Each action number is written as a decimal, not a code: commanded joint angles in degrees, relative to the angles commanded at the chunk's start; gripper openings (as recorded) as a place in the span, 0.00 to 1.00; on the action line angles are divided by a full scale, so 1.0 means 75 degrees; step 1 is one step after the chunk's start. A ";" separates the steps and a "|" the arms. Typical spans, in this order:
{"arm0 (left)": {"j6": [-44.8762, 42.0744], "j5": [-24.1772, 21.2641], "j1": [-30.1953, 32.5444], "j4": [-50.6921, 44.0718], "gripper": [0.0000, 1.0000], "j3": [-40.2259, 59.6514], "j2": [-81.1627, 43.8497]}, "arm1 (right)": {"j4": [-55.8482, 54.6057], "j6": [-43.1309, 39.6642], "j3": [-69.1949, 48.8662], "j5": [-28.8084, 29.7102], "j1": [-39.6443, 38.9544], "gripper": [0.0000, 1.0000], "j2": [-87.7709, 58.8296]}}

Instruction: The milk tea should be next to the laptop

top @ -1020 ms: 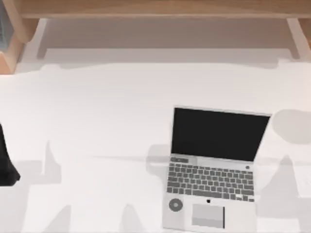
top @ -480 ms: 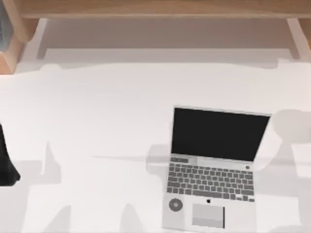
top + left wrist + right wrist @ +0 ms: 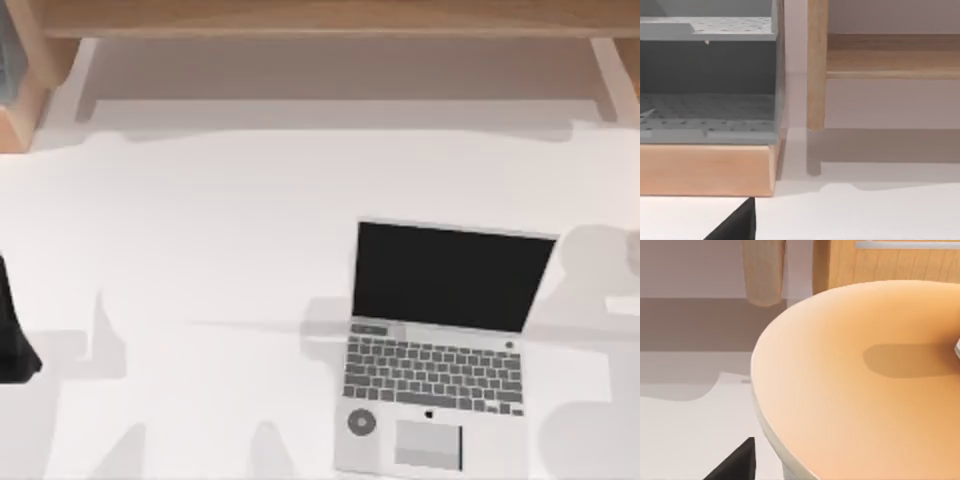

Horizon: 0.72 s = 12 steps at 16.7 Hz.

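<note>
Milk tea [image 3: 855,385]: close under the right wrist camera, broad rounded cream top; a pale edge [image 3: 634,252] shows at the bench's right edge, right of the laptop [image 3: 440,345]
Handling: judged light, stiff, smooth; could tip, so grip the sides low
Right fingers: state cannot be told
Left arm [image 3: 12,335]: parked at the bench's left edge, fingers cannot be told

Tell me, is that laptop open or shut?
Open: in the top view the laptop shows both its black screen and its grey keys and trackpad.

Silver-grey laptop [image 3: 432,400], black screen; cream-beige milk tea [image 3: 860,385]; white table [image 3: 200,250]
</note>
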<state>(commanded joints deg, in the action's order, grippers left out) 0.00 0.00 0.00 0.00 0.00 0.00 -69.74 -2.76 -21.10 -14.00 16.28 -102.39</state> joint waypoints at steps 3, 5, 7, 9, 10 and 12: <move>0.0000 0.0000 0.0000 0.0000 1.00 0.0000 0.0000 | 0.0000 0.0000 0.0000 0.0000 0.0000 1.00 0.0000; 0.0000 0.0000 0.0000 0.0000 1.00 0.0000 0.0000 | 0.0000 0.0000 0.0000 0.0000 0.0000 0.85 0.0000; 0.0000 0.0000 0.0000 0.0000 1.00 0.0000 0.0000 | 0.0000 0.0000 0.0000 0.0000 0.0000 0.70 0.0000; 0.0000 0.0000 0.0000 0.0000 1.00 0.0000 0.0000 | 0.0000 0.0000 0.0000 0.0000 0.0000 0.55 0.0000; 0.0000 0.0000 0.0000 0.0000 1.00 0.0000 0.0000 | 0.0000 0.0000 0.0000 0.0000 0.0000 0.47 0.0000; 0.0000 0.0000 0.0000 0.0000 1.00 0.0000 0.0000 | 0.0000 0.0000 0.0000 0.0000 0.0000 0.32 0.0000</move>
<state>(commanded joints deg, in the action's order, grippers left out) 0.00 0.00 0.00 0.00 0.00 0.00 -69.74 -2.76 -21.10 -14.00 16.28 -102.39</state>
